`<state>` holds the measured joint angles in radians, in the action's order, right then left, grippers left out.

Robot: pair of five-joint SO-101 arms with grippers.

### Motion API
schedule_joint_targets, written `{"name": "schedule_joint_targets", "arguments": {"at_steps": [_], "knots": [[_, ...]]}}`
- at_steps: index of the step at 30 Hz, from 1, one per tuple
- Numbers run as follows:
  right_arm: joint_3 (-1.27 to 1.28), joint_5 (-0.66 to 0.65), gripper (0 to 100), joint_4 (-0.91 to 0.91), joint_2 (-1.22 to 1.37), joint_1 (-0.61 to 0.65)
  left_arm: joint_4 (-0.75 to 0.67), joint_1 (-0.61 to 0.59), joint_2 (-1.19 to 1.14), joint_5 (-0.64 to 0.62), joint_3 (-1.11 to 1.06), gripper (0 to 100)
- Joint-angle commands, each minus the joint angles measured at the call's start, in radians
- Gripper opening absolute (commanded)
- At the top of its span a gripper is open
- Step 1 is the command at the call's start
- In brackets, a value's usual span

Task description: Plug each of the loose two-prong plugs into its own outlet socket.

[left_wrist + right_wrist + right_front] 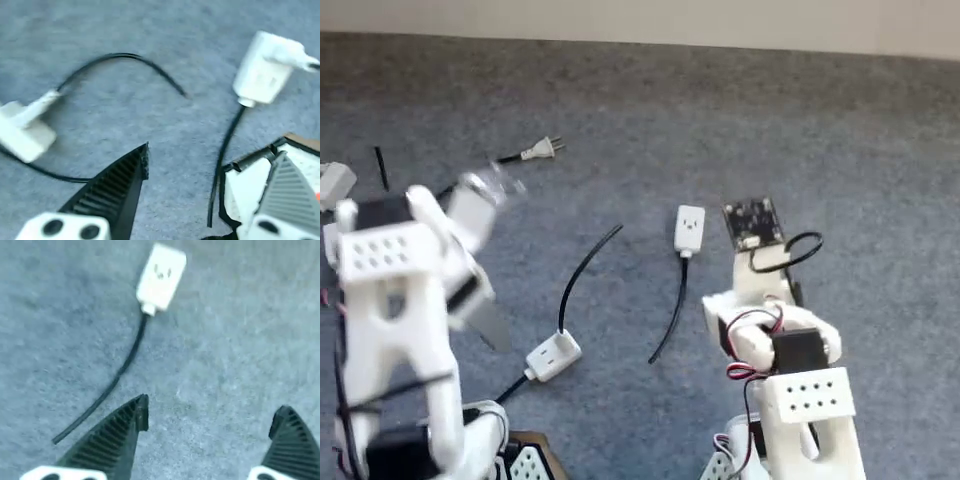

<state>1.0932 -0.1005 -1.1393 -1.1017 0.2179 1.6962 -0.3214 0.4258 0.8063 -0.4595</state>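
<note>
Left arm (395, 300): closest to the high camera, well to the left of the far socket (690, 228). Its jaws are spread wide and hold nothing. In the left wrist view they hang over the table with another socket (262, 70) on one side and the near socket (20, 132) on the other.
Table (840, 130): a grey, carpet-like surface under everything.
Right arm (800, 390): just right of the far socket and nearer the front edge. Its jaws are released and empty, and in the right wrist view the far socket (161, 277) lies past their tips.
Far socket: white, lying flat with its slots facing up. Its black cord (672, 305) trails toward the front edge.
Near socket (554, 356): white, down and to the left of the far socket and well apart from it. A thin black lead (582, 272) curves up from it toward the far socket.
Loose plug (540, 151): two-prong, behind and to the left of the far socket, lying unplugged on the table.
White piece (332, 182): far left of the far socket at the edge of the view; I cannot tell what it is.
Black sliver (380, 168): just beside that white piece.
</note>
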Motion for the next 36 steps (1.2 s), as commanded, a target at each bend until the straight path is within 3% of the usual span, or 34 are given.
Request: {"name": "schedule_joint_targets", "arguments": {"at_steps": [1,6,13,19,23,27,32,36], "knots": [[0.133,-0.006,36.5,0.136,-0.019,-0.018,-0.043,0.117,0.208,0.048,-0.282,37],[0.189,-0.006,36.5,0.166,-0.021,-0.019,-0.097,0.262,0.369,0.044,-0.453,37],[0.219,-0.006,36.5,0.166,-0.021,-0.019,-0.42,0.406,0.433,-0.107,-0.616,37],[0.226,-0.006,36.5,0.168,-0.021,-0.019,-0.632,0.426,0.433,-0.158,-0.708,36],[0.226,-0.006,36.5,0.168,-0.021,-0.019,-0.647,0.426,0.433,-0.137,-0.746,26],[0.226,-0.006,36.5,0.168,-0.021,-0.019,-0.646,0.426,0.433,-0.012,-0.794,16],[0.226,-0.006,36.5,0.168,-0.021,-0.019,-0.649,0.42,0.44,-0.008,-0.817,12],[0.226,-0.005,36.5,0.168,-0.021,-0.019,-0.638,0.394,0.437,-0.008,-0.76,2]]}}
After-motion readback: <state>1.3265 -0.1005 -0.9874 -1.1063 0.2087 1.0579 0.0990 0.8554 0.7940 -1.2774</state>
